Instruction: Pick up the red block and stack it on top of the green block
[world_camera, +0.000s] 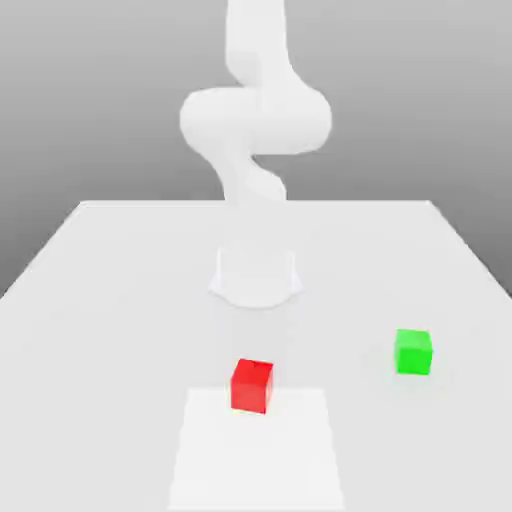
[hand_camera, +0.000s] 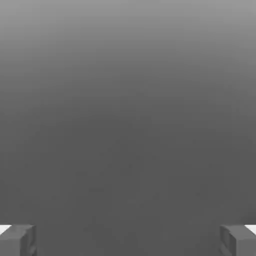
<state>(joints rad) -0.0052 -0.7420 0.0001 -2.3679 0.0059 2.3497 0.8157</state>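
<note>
The red block (world_camera: 252, 385) rests on the white table (world_camera: 120, 300) near its front, a little to the exterior view's left of centre. The green block (world_camera: 413, 352) sits on the table toward the exterior view's right, slightly farther back, and well apart from the red one. In the hand view my gripper (hand_camera: 128, 240) is open, its two grey fingertips (hand_camera: 17, 240) spread wide with nothing between them, against a plain grey background. The white arm (world_camera: 255, 115) rises behind both blocks.
The arm's round base (world_camera: 255, 275) stands at the table's middle, behind the red block. A paler rectangular patch (world_camera: 255, 455) marks the table surface at the front, and the red block sits on its far edge.
</note>
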